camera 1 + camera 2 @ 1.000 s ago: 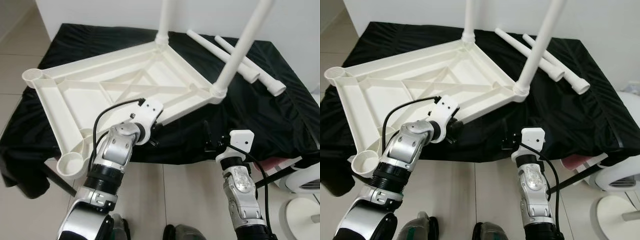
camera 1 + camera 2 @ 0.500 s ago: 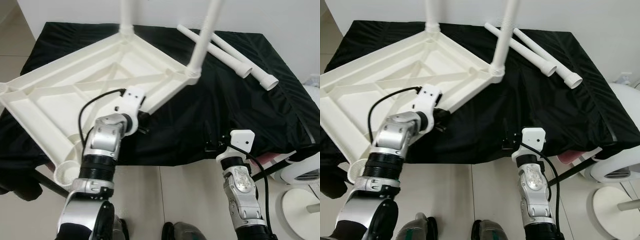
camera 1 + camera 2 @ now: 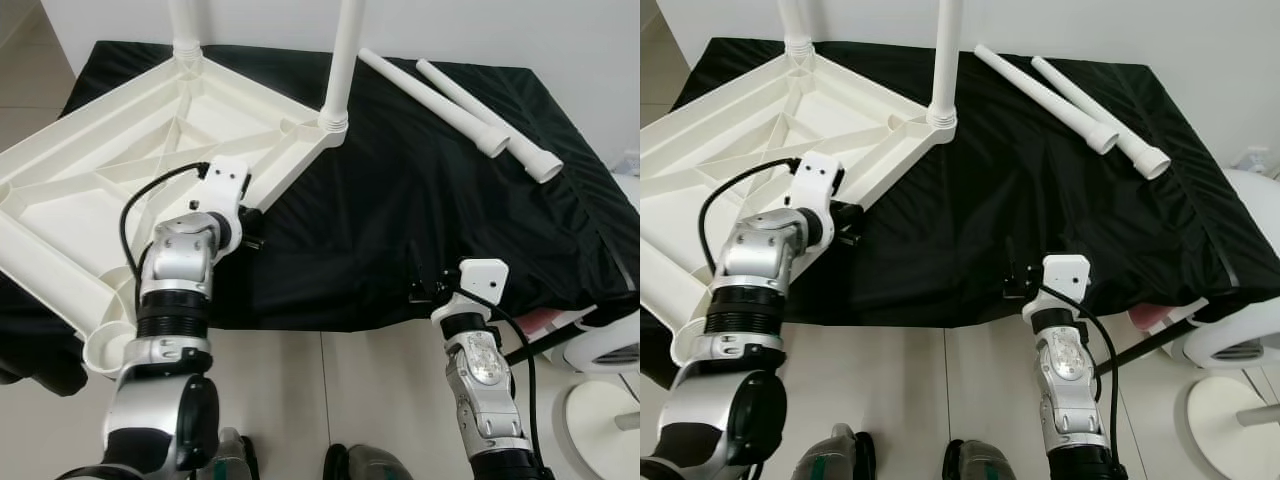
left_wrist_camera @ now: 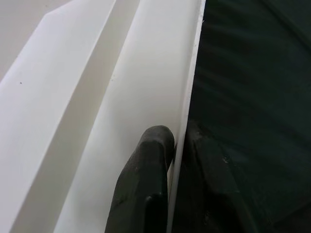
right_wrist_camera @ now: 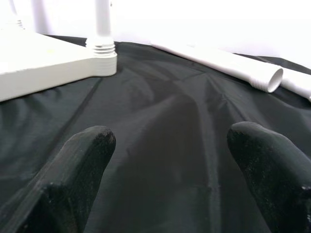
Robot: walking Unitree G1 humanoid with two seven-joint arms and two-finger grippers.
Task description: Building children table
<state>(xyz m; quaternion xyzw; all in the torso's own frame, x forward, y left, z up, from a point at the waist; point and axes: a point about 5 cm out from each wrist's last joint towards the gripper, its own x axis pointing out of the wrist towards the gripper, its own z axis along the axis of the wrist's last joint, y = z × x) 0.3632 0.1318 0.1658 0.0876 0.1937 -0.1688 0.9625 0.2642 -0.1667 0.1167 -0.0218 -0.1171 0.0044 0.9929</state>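
The white plastic table top (image 3: 130, 190) lay upside down on the black cloth-covered surface (image 3: 420, 220), at the upper left of the frame, with its ribbed underside facing up. Two white tubular legs (image 3: 340, 60) stood already in its far corner sockets. Two loose white legs (image 3: 450, 105) lay side by side at the upper right, well apart from the top.

The left gripper (image 4: 177, 155) was pinching the thin rim of the table top, one black finger (image 4: 148, 160) on the inside and the other under the edge. The right gripper (image 5: 170, 145) hung low at the near edge of the cloth, its jaws spread wide and holding nothing.

In my judgement, the danger was in that thin grip. The top hung over the near left edge, so it could slip from the fingers or tip off. The standing legs could also lean or drop out if they were not seated well; how deep they sat I could not tell. The tops of these legs were cut off by the frame, and the empty socket (image 3: 105, 350) at the lower left was partly hidden by the left arm.
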